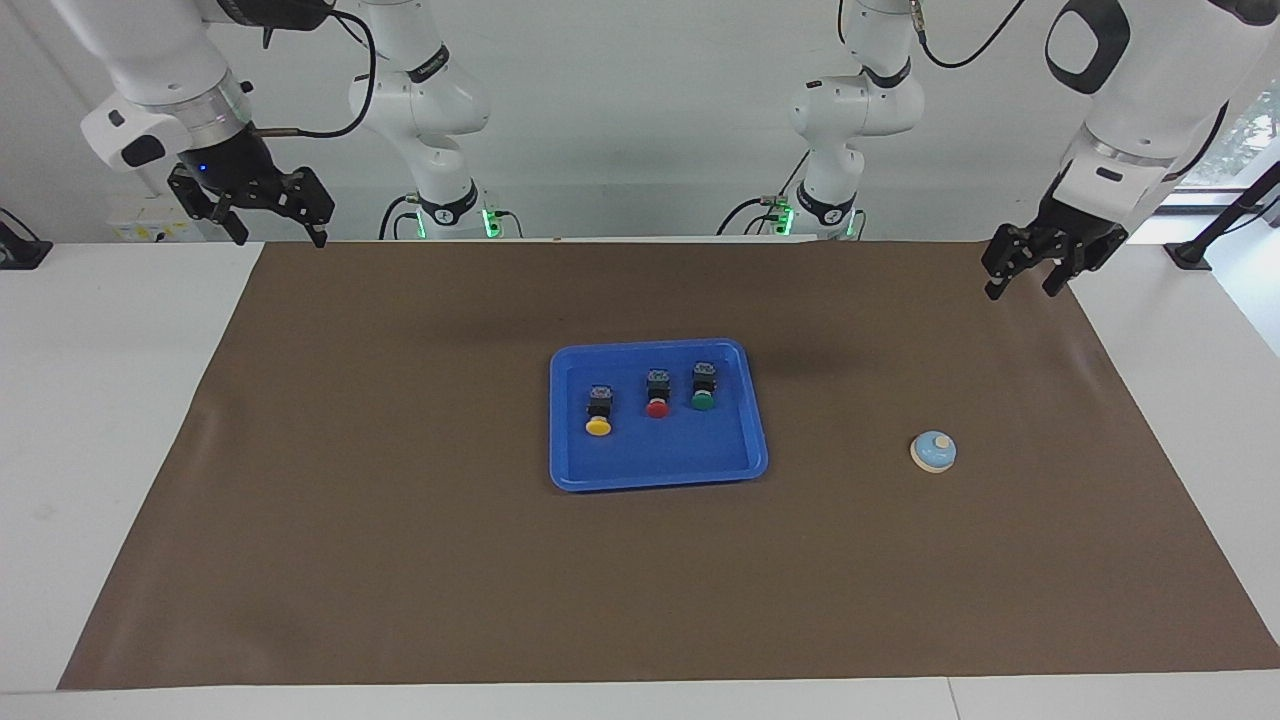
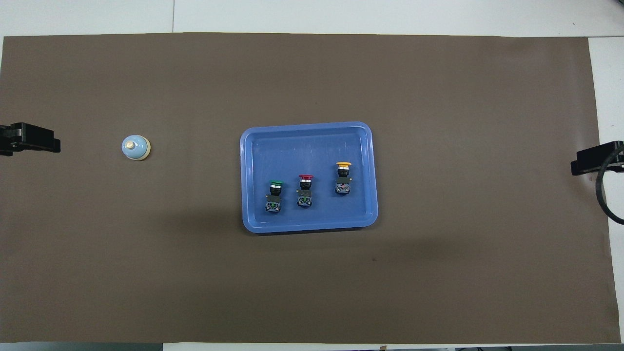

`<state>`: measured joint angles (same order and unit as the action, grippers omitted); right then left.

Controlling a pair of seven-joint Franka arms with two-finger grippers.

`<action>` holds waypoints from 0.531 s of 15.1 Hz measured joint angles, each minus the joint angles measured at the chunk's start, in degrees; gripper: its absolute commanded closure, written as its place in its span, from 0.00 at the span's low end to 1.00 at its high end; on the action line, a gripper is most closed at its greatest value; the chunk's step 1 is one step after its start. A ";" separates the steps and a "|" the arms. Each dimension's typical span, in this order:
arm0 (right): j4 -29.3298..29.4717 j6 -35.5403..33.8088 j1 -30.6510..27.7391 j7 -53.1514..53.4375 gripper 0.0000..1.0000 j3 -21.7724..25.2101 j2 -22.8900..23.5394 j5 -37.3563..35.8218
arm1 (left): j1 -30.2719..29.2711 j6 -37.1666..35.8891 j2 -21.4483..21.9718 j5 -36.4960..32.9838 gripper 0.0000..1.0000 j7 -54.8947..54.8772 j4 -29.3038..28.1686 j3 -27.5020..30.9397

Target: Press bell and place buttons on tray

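Now you see all three buttons (image 1: 655, 396) lying in the tray (image 1: 735, 462), so that part looks done. Your bell (image 1: 933, 451) sits alone toward the left arm's end. Both the left end effector (image 1: 1030, 272) and right end effector (image 1: 265, 218) hang wide, holding nothing, over the bench's short ends.

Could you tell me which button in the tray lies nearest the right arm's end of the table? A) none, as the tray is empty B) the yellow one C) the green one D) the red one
B: in the tray, the yellow button lies toward the right arm's end, then the red button, then the green button.
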<state>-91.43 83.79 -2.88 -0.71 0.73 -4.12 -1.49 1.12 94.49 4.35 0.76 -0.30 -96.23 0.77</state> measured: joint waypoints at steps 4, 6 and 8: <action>0.00 0.00 0.00 0.00 0.00 0.00 0.00 0.00 | 0.06 -2.30 0.76 0.00 0.00 0.00 -0.19 -0.39; 0.00 0.00 0.00 0.00 0.00 0.00 0.00 0.00 | 0.06 -2.40 0.50 0.00 0.00 0.00 -0.35 -0.42; 0.00 0.00 0.00 0.00 0.00 0.00 0.00 0.00 | 0.09 -3.06 0.41 0.00 0.00 0.00 -0.64 -0.45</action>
<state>-91.43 83.79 -2.88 -0.71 0.73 -4.13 -1.50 1.21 91.43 4.76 0.76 -0.31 -96.87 0.32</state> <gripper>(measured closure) 0.000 0.000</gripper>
